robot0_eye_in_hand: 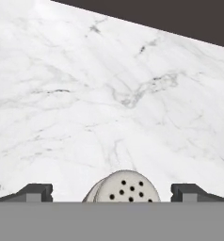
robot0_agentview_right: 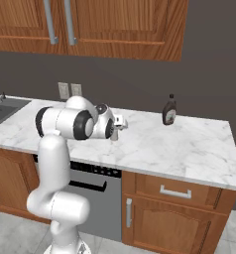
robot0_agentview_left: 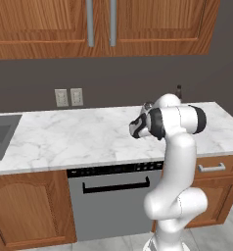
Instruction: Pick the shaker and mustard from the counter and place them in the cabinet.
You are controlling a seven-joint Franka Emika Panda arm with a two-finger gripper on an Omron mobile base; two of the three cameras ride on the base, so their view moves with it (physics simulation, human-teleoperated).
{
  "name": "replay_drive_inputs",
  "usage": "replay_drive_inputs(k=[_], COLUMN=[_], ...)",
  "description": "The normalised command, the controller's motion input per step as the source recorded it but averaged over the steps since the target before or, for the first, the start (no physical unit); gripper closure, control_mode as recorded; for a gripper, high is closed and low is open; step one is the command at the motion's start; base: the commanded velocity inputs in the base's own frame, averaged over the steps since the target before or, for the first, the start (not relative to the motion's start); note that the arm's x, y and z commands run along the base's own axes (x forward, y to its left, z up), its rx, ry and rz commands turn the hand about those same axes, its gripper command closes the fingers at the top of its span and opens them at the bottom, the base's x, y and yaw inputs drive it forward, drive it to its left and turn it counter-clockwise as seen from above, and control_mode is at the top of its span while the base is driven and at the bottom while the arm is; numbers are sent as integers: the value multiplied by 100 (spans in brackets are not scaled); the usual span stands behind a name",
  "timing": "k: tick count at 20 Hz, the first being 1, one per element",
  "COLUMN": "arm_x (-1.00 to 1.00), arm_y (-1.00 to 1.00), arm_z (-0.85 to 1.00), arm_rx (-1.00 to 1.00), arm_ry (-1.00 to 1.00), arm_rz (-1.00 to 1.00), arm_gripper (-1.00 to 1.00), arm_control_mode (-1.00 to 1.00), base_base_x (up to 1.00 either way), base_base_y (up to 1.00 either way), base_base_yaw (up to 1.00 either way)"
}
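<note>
The shaker (robot0_eye_in_hand: pixel 125 187), a small grey cylinder whose pale cap has several holes, stands on the white marble counter (robot0_eye_in_hand: pixel 109 94). It sits right under my gripper (robot0_eye_in_hand: pixel 112 193), between the two dark fingertips (robot0_eye_in_hand: pixel 36 192), which stand wide apart and clear of it. In the right base view the gripper (robot0_agentview_right: pixel 119 122) points down over the shaker (robot0_agentview_right: pixel 114 136) near the middle of the counter (robot0_agentview_right: pixel 189 144). The brown wall cabinet (robot0_agentview_left: pixel 152 24) hangs above with its doors shut and its long grey bar handles (robot0_agentview_left: pixel 113 22) showing. The mustard is the dark brown bottle at the back of the counter.
A dark brown bottle (robot0_agentview_right: pixel 169 110) stands at the back of the counter, right of the gripper. A sink (robot0_agentview_left: pixel 1 135) lies at the far left. A dishwasher (robot0_agentview_left: pixel 113 196) and wooden drawers (robot0_agentview_right: pixel 174 191) sit under the slab. Two wall outlets (robot0_agentview_left: pixel 69 97) are behind.
</note>
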Motion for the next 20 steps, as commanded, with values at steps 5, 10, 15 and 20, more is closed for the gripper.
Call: replay_drive_inputs(k=[5,10,15,20], arm_x=[29,14,-3,-48], arm_y=[-8,-12,-2,10], arm_z=[-8,-7,8,47], arm_rx=[0,2,1,0], arm_ry=[0,0,-3,-10], arm_rz=[0,0,0,0], arm_gripper=[100,100,100,100], arm_control_mode=[-100,-100,-100,-100], base_base_x=[0,0,0,0], base_base_y=[0,0,0,0], base_base_yaw=[0,0,0,0])
